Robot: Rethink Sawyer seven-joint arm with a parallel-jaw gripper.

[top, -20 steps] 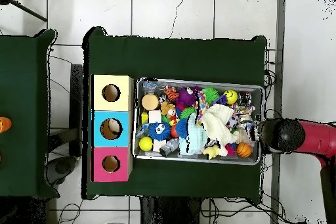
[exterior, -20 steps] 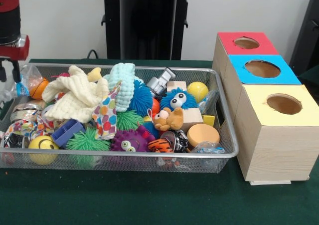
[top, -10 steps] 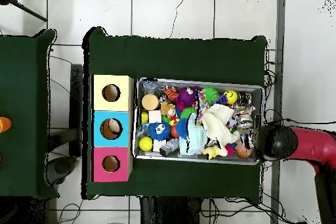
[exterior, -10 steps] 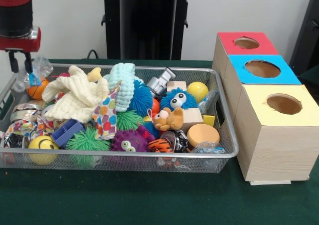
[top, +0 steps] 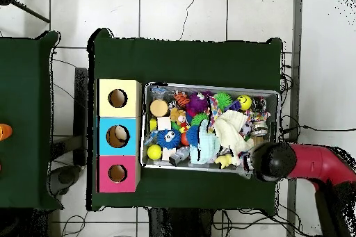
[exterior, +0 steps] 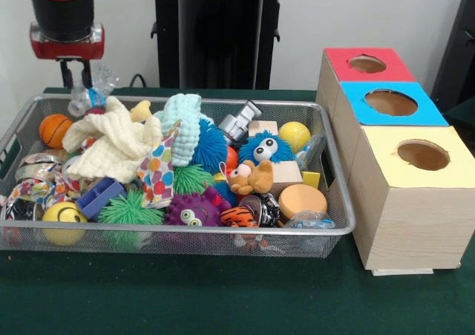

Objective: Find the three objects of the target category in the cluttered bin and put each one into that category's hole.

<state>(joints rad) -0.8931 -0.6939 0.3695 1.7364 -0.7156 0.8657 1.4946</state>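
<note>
Now, boxes: three wooden boxes with round holes, red-topped (exterior: 369,64), blue-topped (exterior: 392,102), yellow-topped (exterior: 420,157).
Bins: one wire mesh bin (exterior: 223,239).
Gripper: red-and-black gripper (exterior: 76,82) is hanging upright, pinching a clear crinkly plastic bottle (exterior: 90,94).

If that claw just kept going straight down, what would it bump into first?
Probably the cream cloth at the wire bin's back corner. The gripper already holds a clear crinkly bottle, which would touch first; depth is uncertain.

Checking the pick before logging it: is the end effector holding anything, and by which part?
Yes: the end effector pinches a clear plastic bottle by its middle; the bottle hangs over the bin.
</note>
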